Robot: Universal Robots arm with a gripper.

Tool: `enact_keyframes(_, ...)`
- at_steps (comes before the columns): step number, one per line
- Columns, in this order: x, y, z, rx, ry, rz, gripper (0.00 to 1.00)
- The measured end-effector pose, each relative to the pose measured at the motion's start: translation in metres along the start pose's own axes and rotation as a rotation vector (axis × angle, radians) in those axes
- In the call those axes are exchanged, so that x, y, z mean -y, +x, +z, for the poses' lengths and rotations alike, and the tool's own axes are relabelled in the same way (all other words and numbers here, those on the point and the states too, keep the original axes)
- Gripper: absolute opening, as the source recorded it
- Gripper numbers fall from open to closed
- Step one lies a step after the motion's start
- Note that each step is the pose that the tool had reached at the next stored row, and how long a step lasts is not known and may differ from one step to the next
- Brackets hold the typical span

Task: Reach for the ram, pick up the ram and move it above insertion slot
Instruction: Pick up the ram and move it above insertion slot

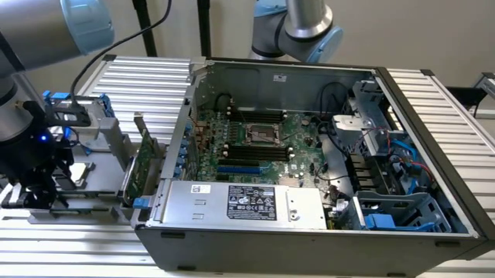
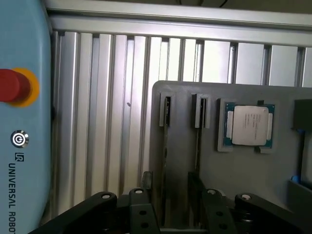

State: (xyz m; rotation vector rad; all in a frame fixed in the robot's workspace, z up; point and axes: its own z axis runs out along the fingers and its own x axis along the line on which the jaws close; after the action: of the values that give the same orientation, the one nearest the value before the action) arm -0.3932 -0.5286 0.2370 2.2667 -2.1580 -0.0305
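The ram (image 2: pixel 165 146) stands on edge in a narrow slot of the grey holder (image 2: pixel 234 170), seen as a thin dark strip. A second slot (image 2: pixel 198 141) beside it holds a similar strip. My gripper (image 2: pixel 169 184) hangs just over the holder, open, with one of its black fingers (image 2: pixel 146 180) on each side of the ram's line and not touching it. In the exterior view my gripper (image 1: pixel 35 194) is low over the holder (image 1: pixel 85 202) at that view's left. The motherboard's black memory slots (image 1: pixel 255 152) lie inside the open computer case (image 1: pixel 309 231).
A processor chip (image 2: pixel 248 126) lies in a recess of the holder. A green expansion card (image 1: pixel 143 159) with a blue tab stands between holder and case. A pale blue pendant (image 2: pixel 24 122) with a red button lies on the ribbed aluminium table (image 2: pixel 112 97). A second arm (image 1: pixel 298 29) stands behind the case.
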Motion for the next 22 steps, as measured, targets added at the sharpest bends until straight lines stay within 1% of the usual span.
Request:
enact_keyframes(4,-0.0014,0.002,0.0075,0.0017,0.0004,0.0,0.42)
enact_keyframes(7,-0.0015,0.004,0.0129,0.0053,0.0004,0.0,0.42)
enact_keyframes(10,-0.0014,0.005,0.0183,0.012,0.0007,0.0,0.42)
enact_keyframes(15,-0.0013,0.006,0.0262,0.0284,0.0015,-0.001,0.42)
enact_keyframes(17,-0.0013,0.007,0.029,0.0335,0.0018,-0.001,0.42)
enact_keyframes(19,-0.0011,0.008,0.0316,0.0359,0.0012,-0.001,0.42)
enact_keyframes(22,-0.0007,0.009,0.0341,0.0364,-0.0004,0.005,0.42)
